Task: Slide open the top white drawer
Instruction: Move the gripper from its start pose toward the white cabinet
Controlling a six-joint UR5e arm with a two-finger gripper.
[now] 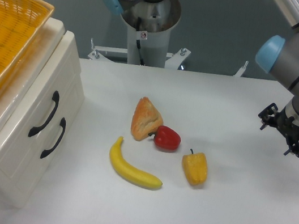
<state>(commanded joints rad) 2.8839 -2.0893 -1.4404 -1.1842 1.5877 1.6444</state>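
Note:
The top white drawer [43,89] is the upper of two cream-white fronts on the cabinet at the left. It sits flush with the cabinet, and its curved black handle [44,114] faces right. The lower drawer's handle [53,138] lies just below and to the right. My gripper [283,132] hangs over the right side of the table, far from the cabinet. Only its dark body shows under the blue-capped wrist. Its fingers are too small and dark to read, and I see nothing in them.
A yellow wicker basket [15,20] rests on the cabinet top. In the middle of the table [224,216] lie a pastry [145,118], a red pepper [167,138], a yellow pepper [195,168] and a banana [132,166]. The arm's base [146,25] stands at the back.

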